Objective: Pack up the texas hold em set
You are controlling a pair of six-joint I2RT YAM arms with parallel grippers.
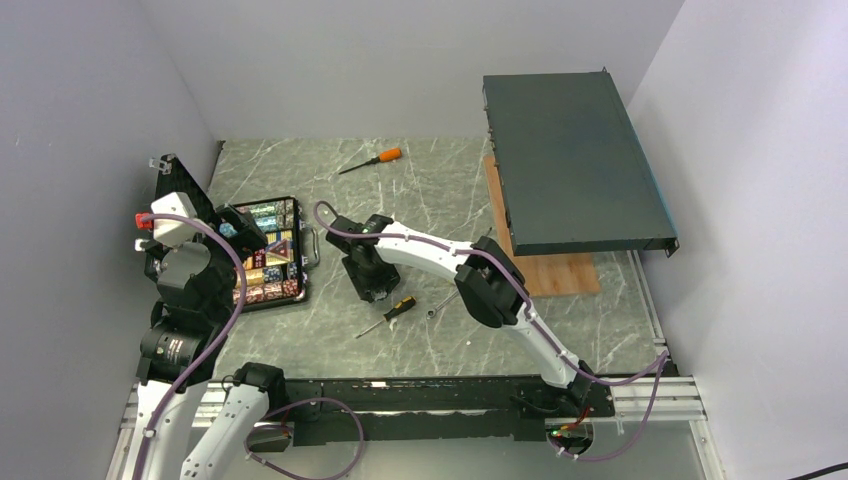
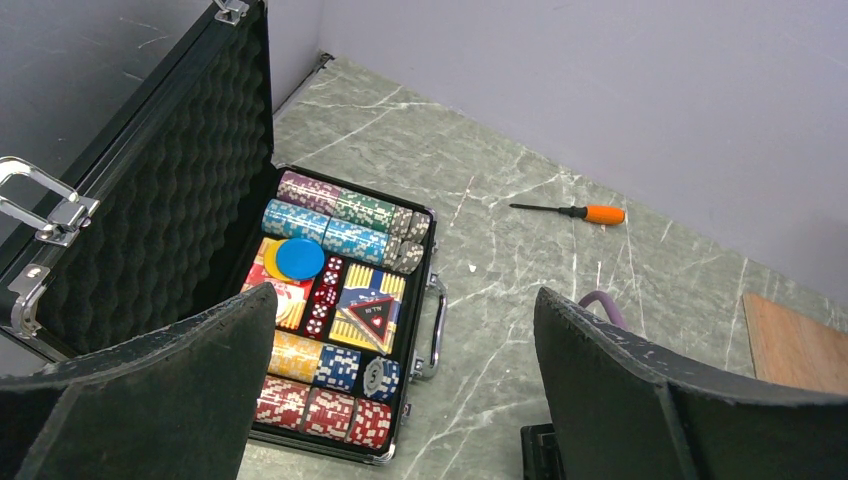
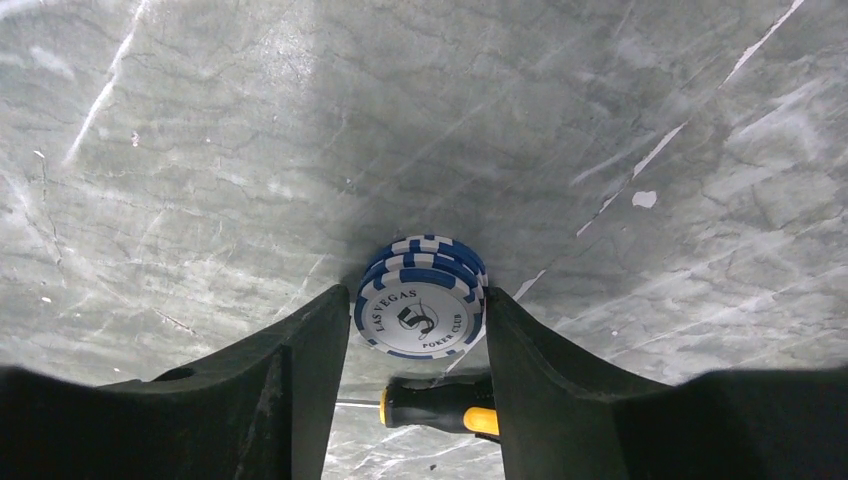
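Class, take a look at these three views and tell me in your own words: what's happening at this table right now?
Two robot arms are packing a poker set. The right end effector has its open fingers around a small stack of blue-and-white poker chips on the table, near a yellow-handled screwdriver. The left end effector hangs open above the case, whose foam lid is raised and whose tray already holds rows of chips.

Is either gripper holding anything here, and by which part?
The right gripper holds nothing yet, its fingers either side of a stack of blue poker chips; left gripper holds nothing.
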